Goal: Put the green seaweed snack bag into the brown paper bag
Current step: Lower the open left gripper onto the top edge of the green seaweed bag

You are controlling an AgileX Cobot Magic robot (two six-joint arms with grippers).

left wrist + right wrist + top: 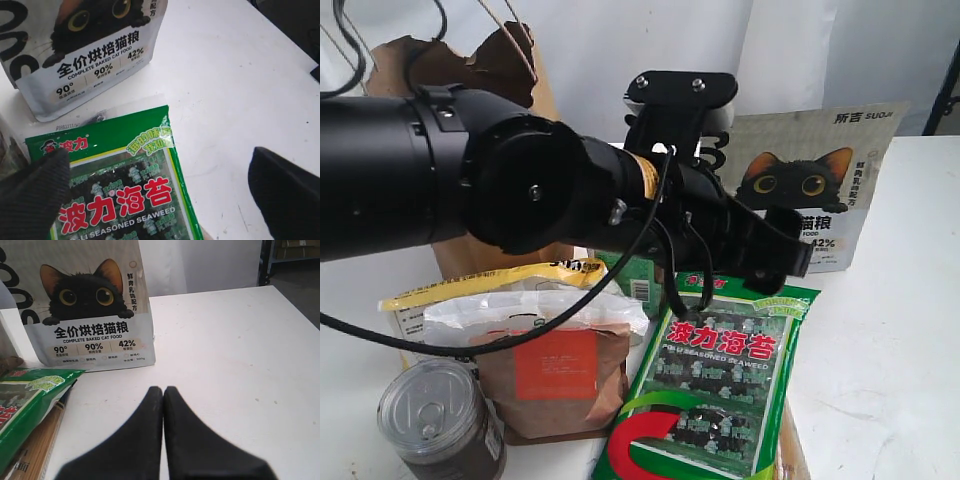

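The left claw [157, 155] is wide open over the green seaweed snack bag [720, 390], holding nothing. The right claw [163, 392] is closed tight and empty above the bench [225, 340].

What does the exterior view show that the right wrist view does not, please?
Only the exterior view shows the brown paper bag, a tin can, a brown pouch with an orange-red label, and the left arm. Only the right wrist view shows the right claw, shut above the white table. Both show the green seaweed snack bag and the cat food bag.
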